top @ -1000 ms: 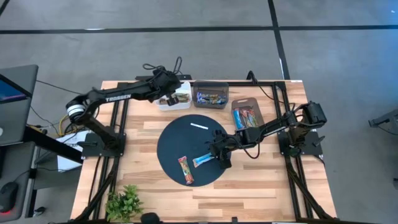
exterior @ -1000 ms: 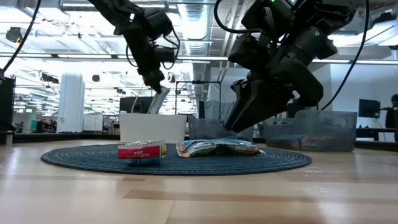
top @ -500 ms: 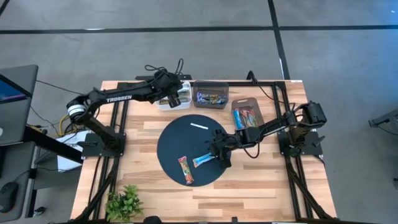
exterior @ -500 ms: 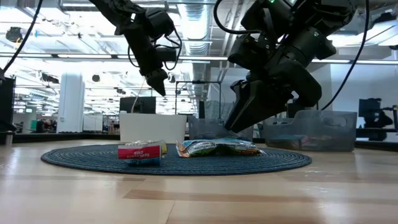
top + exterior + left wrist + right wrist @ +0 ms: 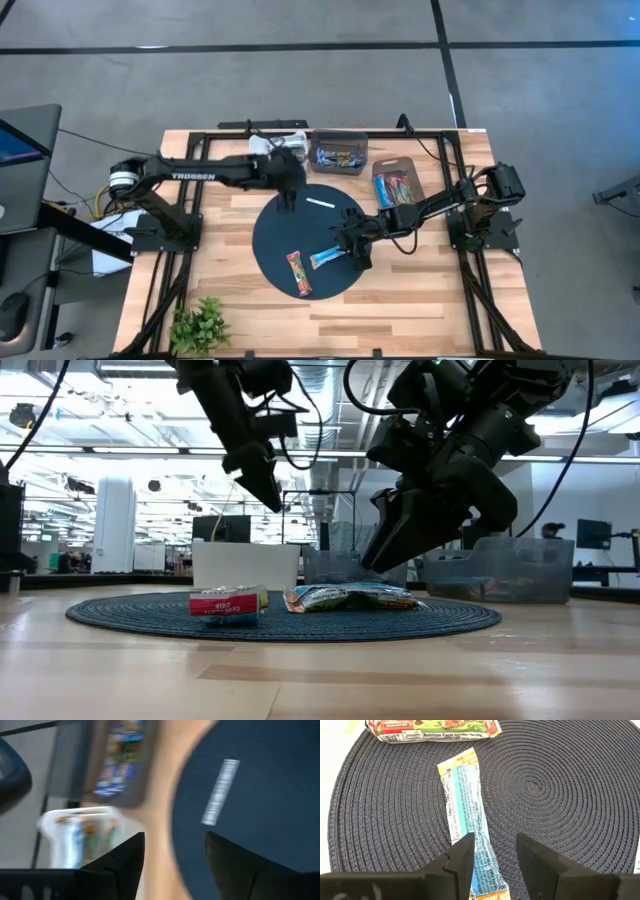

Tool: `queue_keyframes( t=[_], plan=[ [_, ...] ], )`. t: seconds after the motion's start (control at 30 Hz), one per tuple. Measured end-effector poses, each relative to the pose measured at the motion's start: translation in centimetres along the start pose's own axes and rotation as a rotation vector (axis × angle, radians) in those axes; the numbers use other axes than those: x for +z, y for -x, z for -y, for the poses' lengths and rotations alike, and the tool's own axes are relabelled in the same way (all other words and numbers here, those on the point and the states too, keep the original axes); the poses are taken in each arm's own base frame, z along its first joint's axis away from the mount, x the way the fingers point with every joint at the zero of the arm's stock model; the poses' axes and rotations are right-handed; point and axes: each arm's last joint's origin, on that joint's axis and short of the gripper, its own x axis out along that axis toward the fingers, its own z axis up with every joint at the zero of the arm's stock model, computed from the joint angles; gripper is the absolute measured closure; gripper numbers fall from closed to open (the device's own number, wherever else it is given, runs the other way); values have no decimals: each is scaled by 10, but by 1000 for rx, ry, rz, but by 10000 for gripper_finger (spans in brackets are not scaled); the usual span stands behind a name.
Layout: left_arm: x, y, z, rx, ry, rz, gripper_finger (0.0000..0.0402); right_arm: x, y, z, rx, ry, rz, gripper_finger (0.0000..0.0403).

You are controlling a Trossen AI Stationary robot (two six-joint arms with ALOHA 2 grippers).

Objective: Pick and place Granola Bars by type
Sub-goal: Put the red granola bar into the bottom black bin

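Two Granola Bars lie on the round dark mat (image 5: 275,235): an orange-red one (image 5: 299,273) and a blue one (image 5: 325,257). My right gripper (image 5: 492,865) hangs open just over the blue bar's (image 5: 467,815) right end, one finger on either side, and the low view shows its tips (image 5: 385,563) above the wrapper. My left gripper (image 5: 290,195) is open and empty above the mat's far left rim, near the thin white strip (image 5: 220,792). More bars lie sorted in three containers at the far edge.
Along the far edge stand a white bin (image 5: 80,832) with brown-green bars, a dark bin (image 5: 338,152) with blue bars and a grey tray (image 5: 397,185) with orange-red and blue bars. A small plant (image 5: 200,325) sits at the near left corner.
My left gripper has opened over the white bin and let go of a bar it held there. It has then swung toward the table's near edge, out over the mat's far left rim. My right gripper has kept still.
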Motion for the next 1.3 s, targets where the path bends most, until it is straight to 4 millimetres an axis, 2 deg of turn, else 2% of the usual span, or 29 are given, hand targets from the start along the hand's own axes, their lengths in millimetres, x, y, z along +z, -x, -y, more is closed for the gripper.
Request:
queue_keyframes(
  t=[0.27,0.6,0.87,1.13,1.3],
  plan=[
    [4,10,58,-156,-116,49,200,0,0,0,1,0,3,265],
    [-12,9,116,-274,-181,158,200,5,-14,-4,103,55,131,265],
    [-21,14,147,-313,-207,236,200,7,-14,-4,104,54,144,265],
    [-22,25,169,-362,-242,273,200,3,-18,-4,109,36,126,265],
    [-24,29,176,-471,-308,287,200,5,-18,-3,104,45,138,265]
  ],
)
